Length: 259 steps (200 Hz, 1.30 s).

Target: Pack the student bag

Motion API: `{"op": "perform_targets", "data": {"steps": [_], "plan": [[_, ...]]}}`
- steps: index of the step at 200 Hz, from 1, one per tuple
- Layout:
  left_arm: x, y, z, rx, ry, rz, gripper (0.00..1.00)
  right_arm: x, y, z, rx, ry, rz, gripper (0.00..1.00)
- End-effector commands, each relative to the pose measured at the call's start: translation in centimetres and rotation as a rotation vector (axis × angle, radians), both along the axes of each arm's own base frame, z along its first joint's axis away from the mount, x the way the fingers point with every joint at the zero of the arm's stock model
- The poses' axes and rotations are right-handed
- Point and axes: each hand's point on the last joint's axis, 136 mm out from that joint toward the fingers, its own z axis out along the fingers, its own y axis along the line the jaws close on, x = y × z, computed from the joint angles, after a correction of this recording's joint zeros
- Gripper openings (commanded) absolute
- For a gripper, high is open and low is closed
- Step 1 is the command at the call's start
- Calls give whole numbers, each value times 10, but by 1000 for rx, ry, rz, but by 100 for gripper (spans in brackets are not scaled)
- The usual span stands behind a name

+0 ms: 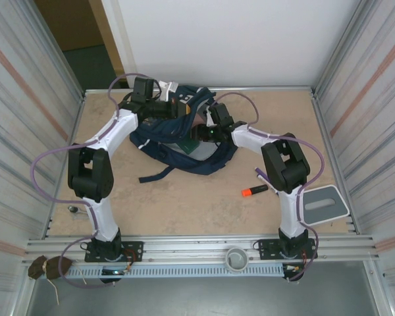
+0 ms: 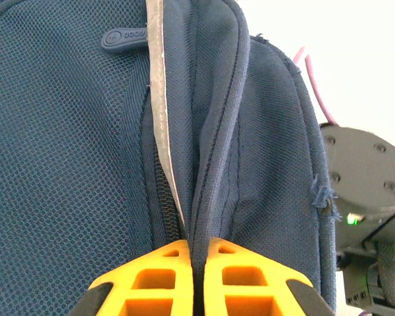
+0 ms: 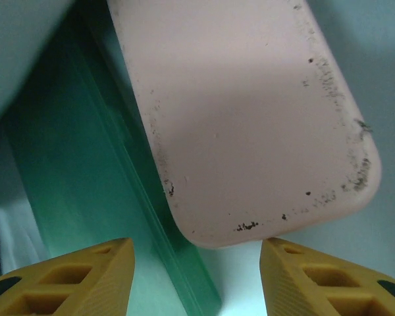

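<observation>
The student bag [image 1: 159, 137], a big navy backpack, lies at the back middle of the table with its top held open. My left gripper [image 1: 179, 105] is at the bag's upper rim. Up close, its orange fingers [image 2: 151, 280] are shut on a piped fold of navy fabric [image 2: 214, 151] beside the zip. My right gripper [image 1: 201, 131] reaches into the bag's mouth. It [image 3: 197, 263] stands open, and the rounded end of a flat pink case [image 3: 250, 118] lies just beyond its fingertips, next to a green book edge [image 3: 72, 171].
An orange highlighter [image 1: 255, 191] and a purple pen [image 1: 260, 174] lie on the table right of the bag. A grey and white tray [image 1: 324, 203] sits at the right front. A dark strap [image 1: 157, 176] trails forward. Striped curtains close both sides.
</observation>
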Motion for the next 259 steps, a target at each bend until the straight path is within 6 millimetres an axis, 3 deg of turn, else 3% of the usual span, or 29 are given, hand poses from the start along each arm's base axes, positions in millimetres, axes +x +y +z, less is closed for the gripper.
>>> {"op": "perform_targets", "data": {"steps": [1,33,69,96,111,122,134,151,181,199,223,241,259], "plan": [[-5,-6,24,-44,-60,-26,5,25,13,38,147,-76,-6,52],[-4,-6,17,-40,-49,-6,5,6,-2,59,161,-113,-9,56],[-9,-17,-15,1,-17,-1,12,-40,-55,60,29,-117,-47,63],[-21,-24,-54,96,8,-7,33,-63,-113,58,-167,-123,-168,67],[-25,-19,-54,137,-21,5,46,-72,-146,56,-248,-102,-279,71],[-26,-11,-42,159,-79,37,52,-78,-158,57,-252,-94,-324,73],[-27,6,-33,200,-147,112,56,-84,-153,59,-208,-96,-323,76],[-27,43,-29,243,-205,276,63,-87,-129,62,-122,-110,-281,81],[-24,126,-57,239,-80,549,68,-82,-90,46,-147,-102,-219,85],[-21,158,-78,221,18,618,69,-76,-76,27,-184,-74,-201,83],[-14,170,-98,166,112,622,70,-71,-80,0,-269,-42,-226,72],[-7,167,-109,155,149,611,70,-72,-92,-18,-349,-26,-239,59],[1,161,-116,126,167,595,70,-73,-105,-28,-447,-32,-242,53]]}}
